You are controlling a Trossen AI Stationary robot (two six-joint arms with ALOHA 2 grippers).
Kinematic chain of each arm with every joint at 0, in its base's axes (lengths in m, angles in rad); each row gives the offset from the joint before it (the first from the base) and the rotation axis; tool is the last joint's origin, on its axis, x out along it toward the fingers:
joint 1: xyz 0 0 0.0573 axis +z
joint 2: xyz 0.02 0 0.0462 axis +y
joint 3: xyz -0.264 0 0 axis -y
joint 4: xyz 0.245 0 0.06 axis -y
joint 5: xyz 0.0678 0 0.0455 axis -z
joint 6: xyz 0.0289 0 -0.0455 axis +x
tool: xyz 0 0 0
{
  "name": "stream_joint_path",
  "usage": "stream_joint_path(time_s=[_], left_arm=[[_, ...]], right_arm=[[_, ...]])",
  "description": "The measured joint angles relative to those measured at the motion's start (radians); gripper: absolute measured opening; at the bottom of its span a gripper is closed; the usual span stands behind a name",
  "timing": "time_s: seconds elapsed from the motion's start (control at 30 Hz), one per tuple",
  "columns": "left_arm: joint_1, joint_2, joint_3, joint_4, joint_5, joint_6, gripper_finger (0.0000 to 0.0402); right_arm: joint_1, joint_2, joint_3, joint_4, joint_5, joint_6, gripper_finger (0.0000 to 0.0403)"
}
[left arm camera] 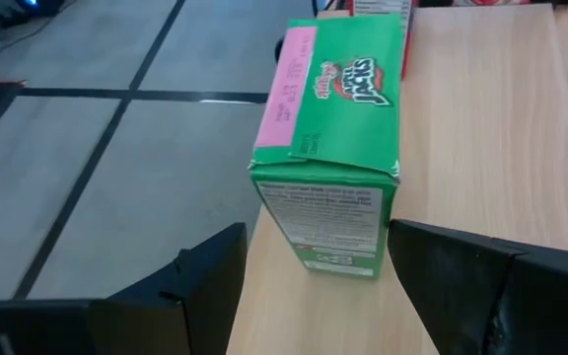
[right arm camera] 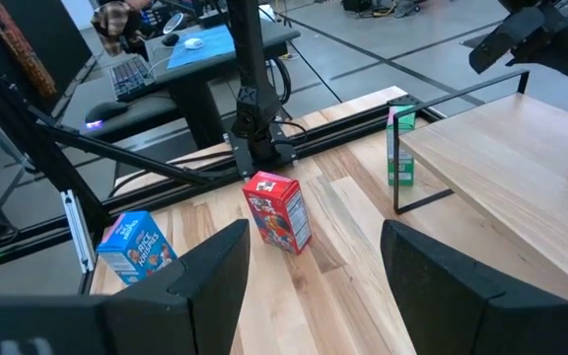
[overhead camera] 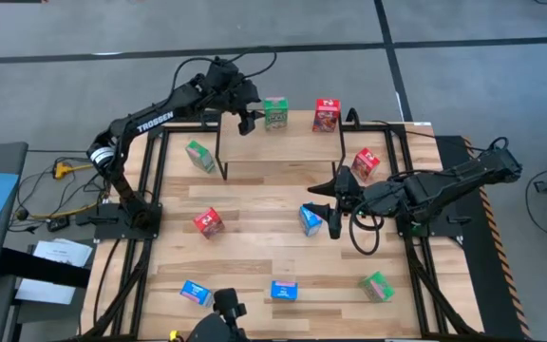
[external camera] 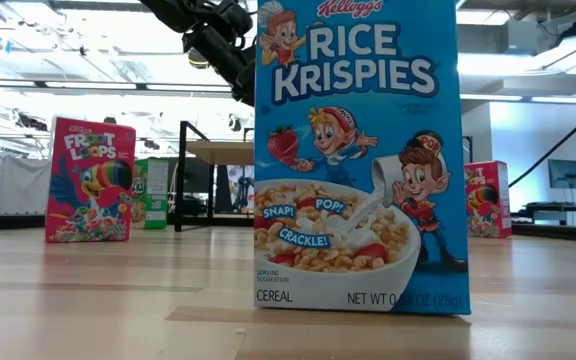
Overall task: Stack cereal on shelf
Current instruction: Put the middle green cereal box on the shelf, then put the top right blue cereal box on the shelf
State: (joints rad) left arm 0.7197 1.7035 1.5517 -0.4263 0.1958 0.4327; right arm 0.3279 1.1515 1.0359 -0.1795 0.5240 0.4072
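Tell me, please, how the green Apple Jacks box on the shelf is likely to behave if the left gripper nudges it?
The green Apple Jacks box looks like thin, light cardboard, so it would probably slide easily on the smooth shelf. It stands upright at the board's edge, so a nudge might tip it or push it off. The left gripper is open beside it; a firm squeeze could dent it.

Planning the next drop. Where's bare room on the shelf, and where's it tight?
The shelf is bare across its middle and near edge. The far edge is crowded: a green box with the left claw open beside it, and a red box. Another red box sits on the table just past the right end, with the right claw open over the table in front.
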Motion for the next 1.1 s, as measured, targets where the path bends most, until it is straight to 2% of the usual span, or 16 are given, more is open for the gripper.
stream_joint_path(time_s=[0.4,0.63,0.9,1.1], left_arm=[[-0.01,0.0,0.0,0.006,0.005,-0.034,0.0238],[-0.021,-0.016,0.0,-0.07,0.0,-0.035,0.0238],[-0.034,-0.122,0.0,-0.178,-0.001,-0.052,0.0238],[-0.089,-0.237,0.0,-0.287,0.001,-0.067,0.0238]], right_arm=[[0.0,0.0,0.0,-0.001,0.0,0.0,0.0256],[0.0,0.0,0.0,-0.001,0.0,0.004,0.0256],[0.0,0.0,0.0,0.001,-0.001,0.007,0.0256],[0.0,0.0,0.0,0.008,-0.002,0.006,0.0256]])
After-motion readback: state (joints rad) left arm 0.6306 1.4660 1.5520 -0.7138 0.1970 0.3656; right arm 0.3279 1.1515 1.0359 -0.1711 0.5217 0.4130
